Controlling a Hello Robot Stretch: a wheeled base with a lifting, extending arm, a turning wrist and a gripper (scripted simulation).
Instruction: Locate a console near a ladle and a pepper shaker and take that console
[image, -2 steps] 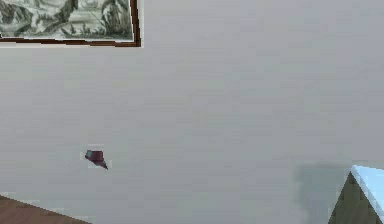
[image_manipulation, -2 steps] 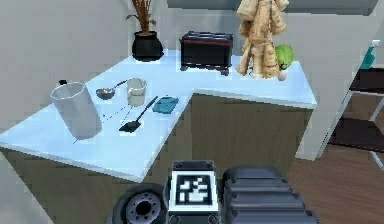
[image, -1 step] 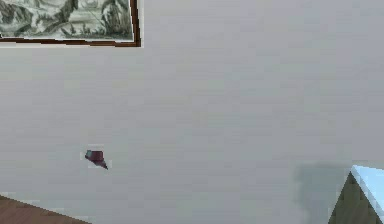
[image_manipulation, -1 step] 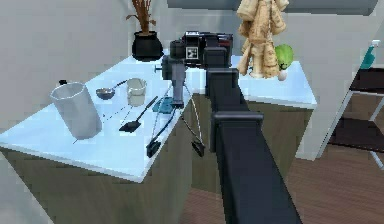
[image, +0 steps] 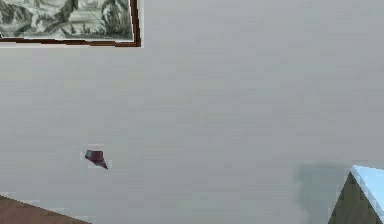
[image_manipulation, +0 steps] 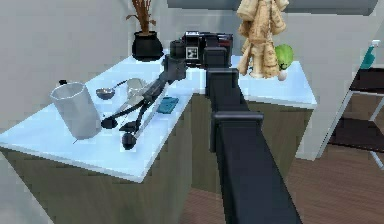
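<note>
My arm (image_manipulation: 235, 130) reaches out over a pale blue countertop (image_manipulation: 60, 135) in the arm side view. The gripper (image_manipulation: 119, 131) hangs left of the white marker squares, its thin fingers (image_manipulation: 140, 105) slanting down toward the counter. A small flat teal thing (image_manipulation: 167, 104), possibly the console, lies on the top beside the fingers. A silvery ladle (image_manipulation: 108, 92) rests just beyond them. With things lying on the counter around the gripper's far end, I cannot tell whether it holds anything.
A pale cylindrical pot (image_manipulation: 72, 108) stands near the counter's left end. A black vase with twigs (image_manipulation: 147, 44), a tan statue (image_manipulation: 260, 40) and a green round thing (image_manipulation: 285, 56) stand farther out. The forward view faces a wall with a framed picture (image: 68, 22); a counter corner (image: 365, 195) shows lower right.
</note>
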